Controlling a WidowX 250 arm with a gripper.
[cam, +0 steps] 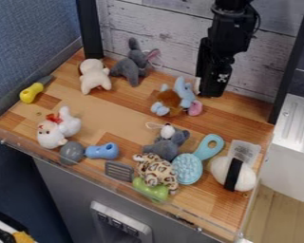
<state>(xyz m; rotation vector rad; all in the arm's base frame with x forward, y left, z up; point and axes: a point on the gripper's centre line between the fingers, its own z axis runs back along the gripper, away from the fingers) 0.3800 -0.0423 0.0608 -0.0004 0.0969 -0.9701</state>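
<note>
The black 2-finger gripper (212, 93) hung near the back edge of the brown wooden bench (107, 116), in front of the whitewashed plank wall (157, 23). How wide or narrow it stood, I could not tell. Nearest to it, just beside on the left of the view, sat the blue and brown plush toy with a pink part (173, 102).

Farther left were the grey plush toy with long ears (130, 66) and the cream plush toy (95, 77), then the yellow-handled tool (32, 92) near the left edge.

Toward the front, the way was crowded: the grey plush mouse (169, 145), the leopard-spotted plush toy (156, 169) over the green plastic toy (156, 191), and the turquoise brush (187, 168) lay close together. The grey slotted piece (119, 171) was on their left; the white rounded object with a black band (244, 178) was on their right.

At front left lay the white plush toy with a red bow (51, 136), the grey rounded toy (72, 153) and the blue plastic piece (102, 151). 2 black uprights (90, 28) flanked the back.
</note>
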